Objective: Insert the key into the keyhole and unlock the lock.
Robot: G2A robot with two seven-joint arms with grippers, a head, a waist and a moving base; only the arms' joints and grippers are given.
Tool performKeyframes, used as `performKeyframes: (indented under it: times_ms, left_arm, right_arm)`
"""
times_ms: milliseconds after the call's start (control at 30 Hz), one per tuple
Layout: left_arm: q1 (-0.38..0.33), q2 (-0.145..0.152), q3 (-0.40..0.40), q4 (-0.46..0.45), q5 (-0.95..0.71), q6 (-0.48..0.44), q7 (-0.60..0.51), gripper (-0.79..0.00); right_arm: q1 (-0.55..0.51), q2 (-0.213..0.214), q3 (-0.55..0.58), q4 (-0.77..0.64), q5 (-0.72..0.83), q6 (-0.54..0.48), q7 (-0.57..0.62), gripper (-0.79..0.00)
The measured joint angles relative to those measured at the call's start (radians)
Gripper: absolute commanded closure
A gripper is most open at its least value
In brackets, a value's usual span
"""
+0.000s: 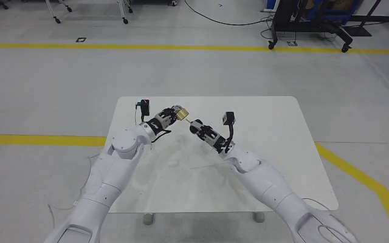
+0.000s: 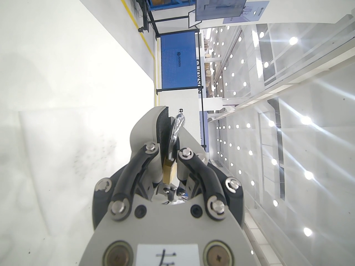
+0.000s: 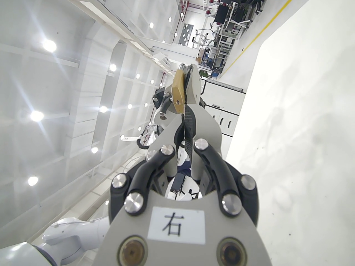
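Keyhole [image 3: 177, 101] end of the brass lock [image 1: 182, 113] faces the R hand [image 3: 186, 113], near but apart. The lock's long axis, shackle to keyhole, runs approx. toward that hand. L hand [image 2: 172, 134] grasps the lock by its flat sides, shackle between the fingers, above the far part of the table [image 1: 273, 158]. R hand is clenched, pads pressed together. Key pinched between them, sticking out toward the lock, tip just short of it, but tip-to-slot alignment can't be judged. R hand is nearer for the insert; L braces.
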Motion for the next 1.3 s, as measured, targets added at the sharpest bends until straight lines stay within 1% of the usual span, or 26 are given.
performKeyframes:
  times_ms: [200, 400, 800, 1067, 1300]
  left_arm:
    - [0.009, 0.0, -0.008, -0.01, 0.01, -0.015, 0.005, 0.0]
    - [0.013, -0.002, -0.011, -0.015, 0.02, -0.019, 0.006, 0.0]
    - [0.016, -0.007, -0.008, -0.015, 0.037, -0.015, 0.0, 0.0]
    - [0.02, -0.009, -0.015, -0.018, 0.038, -0.017, 0.003, 0.0]
    - [0.025, -0.011, -0.021, -0.024, 0.042, -0.019, 0.008, 0.0]
  right_arm:
    - [-0.024, 0.001, 0.024, -0.04, -0.05, 0.007, -0.035, 0.0]
    - [-0.034, -0.003, 0.043, -0.068, -0.07, 0.023, -0.04, 0.0]
    - [-0.04, -0.017, 0.063, -0.086, -0.141, 0.058, -0.093, 0.0]
    - [-0.051, -0.025, 0.081, -0.086, -0.192, 0.051, -0.14, 0.0]
    - [-0.067, -0.032, 0.09, -0.1, -0.252, 0.067, -0.178, 0.0]
